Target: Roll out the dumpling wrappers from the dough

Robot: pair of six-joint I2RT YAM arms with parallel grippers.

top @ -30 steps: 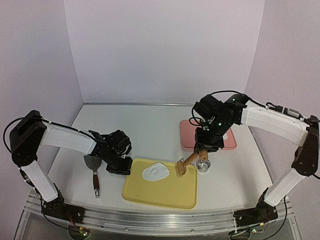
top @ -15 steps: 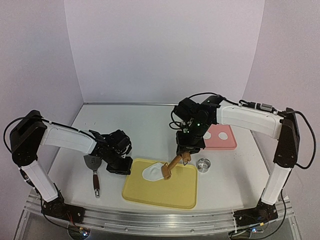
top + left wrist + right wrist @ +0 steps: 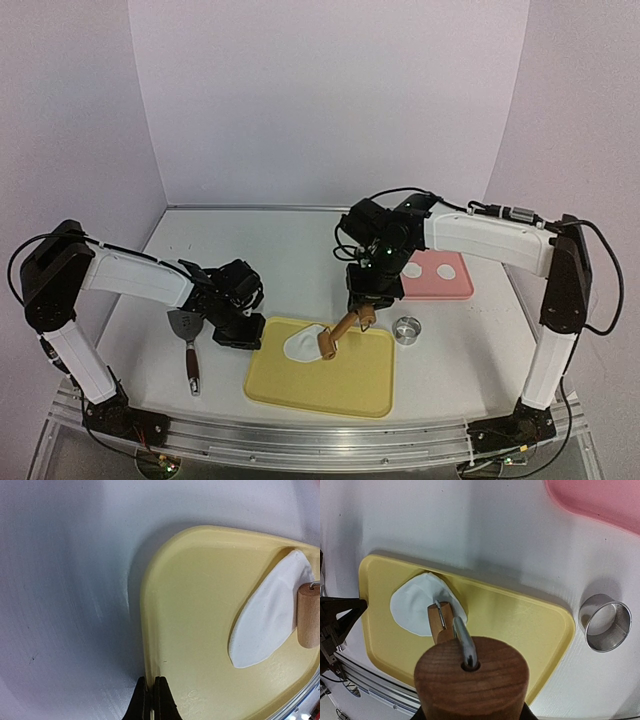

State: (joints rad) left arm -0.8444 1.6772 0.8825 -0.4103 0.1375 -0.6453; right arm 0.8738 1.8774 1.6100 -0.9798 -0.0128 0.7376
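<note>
The irregular white dough piece (image 3: 303, 346) lies on the yellow tray (image 3: 350, 385). My right gripper (image 3: 365, 303) is shut on the wooden handle (image 3: 470, 680) of a small rolling pin. Its roller head (image 3: 328, 345) rests at the dough's right edge, as the right wrist view (image 3: 440, 621) shows. Two dumpling wrappers (image 3: 412, 270) (image 3: 447, 270) lie on the pink plate (image 3: 440, 290). The metal ring cutter (image 3: 406, 330) stands right of the tray. My left gripper (image 3: 150, 700) is shut on the tray's left rim (image 3: 146, 645); the dough (image 3: 267, 620) lies to its right.
A spatula (image 3: 188, 345) with a dark handle lies on the table left of the left gripper. The pink plate sits behind the ring cutter (image 3: 605, 622). White walls close in the table at the back and both sides.
My right arm has carried the rolling pin left, from beside the ring cutter to the dough's right edge. The two wrappers on the pink plate have come into view. The left arm has not moved.
</note>
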